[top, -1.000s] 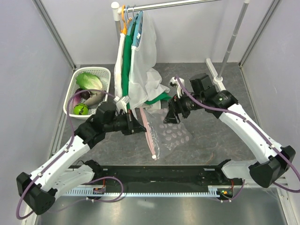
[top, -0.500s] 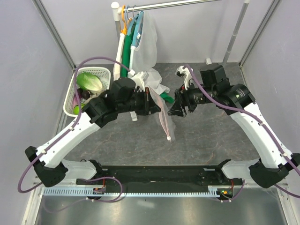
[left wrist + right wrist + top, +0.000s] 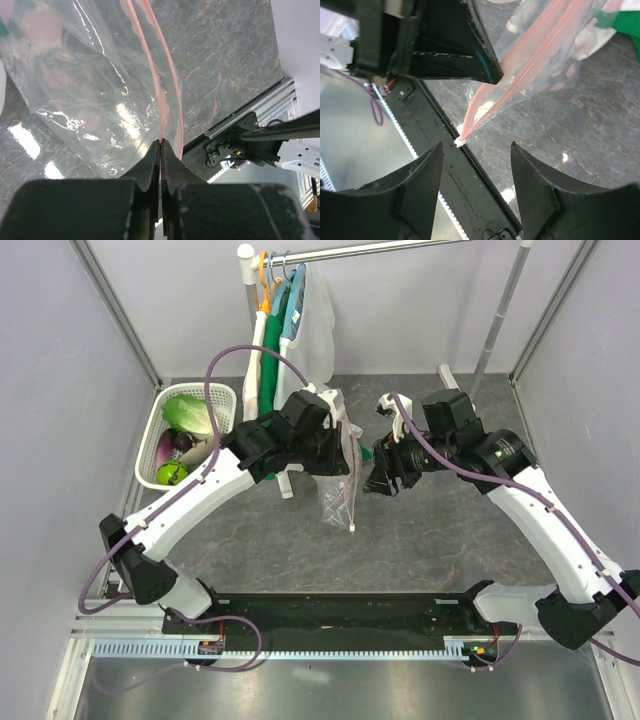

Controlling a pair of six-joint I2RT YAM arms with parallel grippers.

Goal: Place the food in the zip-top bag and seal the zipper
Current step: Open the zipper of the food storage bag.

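The clear zip-top bag (image 3: 334, 498) hangs in the air above the table, its pink zipper (image 3: 349, 490) running downward. My left gripper (image 3: 342, 462) is shut on the zipper strip (image 3: 156, 85) at the bag's upper end; the bag (image 3: 85, 85) hangs below it. My right gripper (image 3: 379, 478) is open and empty just right of the bag. In the right wrist view the zipper's lower end (image 3: 461, 141) hangs between its spread fingers (image 3: 420, 175). The lettuce (image 3: 190, 412), eggplant (image 3: 164, 449), green fruit (image 3: 172, 474) and pale vegetable (image 3: 201, 451) lie in the white basket (image 3: 226, 393) at the left.
A clothes rack (image 3: 380, 248) stands at the back with hanging garments (image 3: 268, 360), among them a white mesh one (image 3: 318, 340). Its right pole (image 3: 497, 315) stands behind my right arm. A black rail (image 3: 340, 610) runs along the near edge.
My left arm has risen and swung right, carrying the bag higher. My right gripper has stayed open and shifted slightly up and to the right.
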